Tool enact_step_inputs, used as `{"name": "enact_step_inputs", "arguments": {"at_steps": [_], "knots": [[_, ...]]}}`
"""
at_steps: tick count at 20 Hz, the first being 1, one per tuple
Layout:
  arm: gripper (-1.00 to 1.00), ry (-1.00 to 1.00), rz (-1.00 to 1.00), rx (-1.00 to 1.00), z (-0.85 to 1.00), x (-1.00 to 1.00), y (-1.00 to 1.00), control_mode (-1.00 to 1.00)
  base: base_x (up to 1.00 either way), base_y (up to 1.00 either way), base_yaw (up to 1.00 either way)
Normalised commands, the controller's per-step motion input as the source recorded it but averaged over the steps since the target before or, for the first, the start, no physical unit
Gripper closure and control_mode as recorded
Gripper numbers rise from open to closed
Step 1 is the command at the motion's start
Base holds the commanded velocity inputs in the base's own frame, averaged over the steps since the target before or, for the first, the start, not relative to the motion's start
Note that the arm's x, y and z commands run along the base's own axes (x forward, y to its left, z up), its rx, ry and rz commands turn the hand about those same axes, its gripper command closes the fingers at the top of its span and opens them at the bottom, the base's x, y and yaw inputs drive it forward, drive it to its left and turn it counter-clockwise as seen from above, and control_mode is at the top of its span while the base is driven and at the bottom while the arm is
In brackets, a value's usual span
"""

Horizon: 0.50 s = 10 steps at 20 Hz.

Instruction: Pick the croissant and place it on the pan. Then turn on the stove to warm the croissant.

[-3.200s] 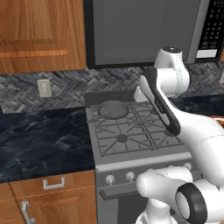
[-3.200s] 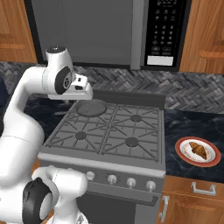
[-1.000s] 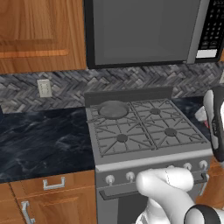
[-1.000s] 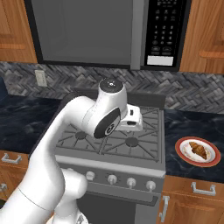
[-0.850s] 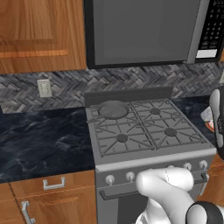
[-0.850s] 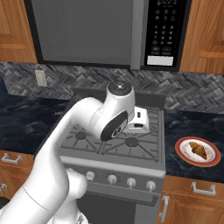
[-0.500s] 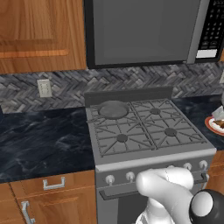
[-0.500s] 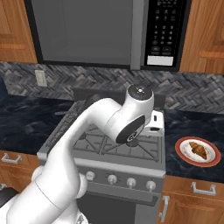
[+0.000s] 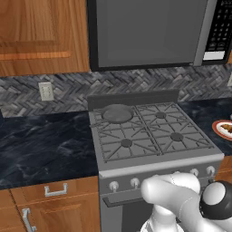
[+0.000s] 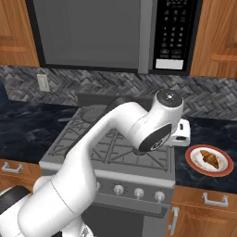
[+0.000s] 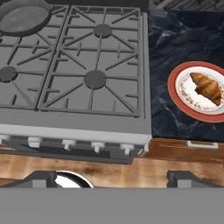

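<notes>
Fingers point(image 11: 111, 178) are spread wide apart with nothing between them, just the two dark tips poking up at the bottom of the hand view, hanging above the stove's front edge. Closest thing under them is the row of round knobs point(image 11: 97, 146) on the stove point(image 11: 74, 92), then the black grates over the four burners. Off to the stove's right, on the dark marbled tabletop point(image 11: 175, 30), sits a white plate with an orange-red rim point(image 11: 175, 94), and the croissant point(image 11: 206, 87) is lying on it, right side of the plate in the hand view. Same plate and croissant point(image 10: 210, 159) show up in the right base view, just beside the stove. Farthest back, the pan point(image 11: 24, 16) sits on the rear left burner, well apart from the croissant. Microwave point(image 10: 97, 34) hangs above it all.
</notes>
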Motion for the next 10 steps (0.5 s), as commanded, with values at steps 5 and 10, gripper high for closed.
{"name": "enact_step_inputs", "arguments": {"at_steps": [5,10], "knots": [[-1.0,0.0,0.0,0.0,-0.08,0.0,-0.29,-1.0,0.0,0.0,0.0],[-1.0,0.0,0.0,0.0,-0.12,0.0,-0.27,-1.0,0.0,0.0,0.0]]}}
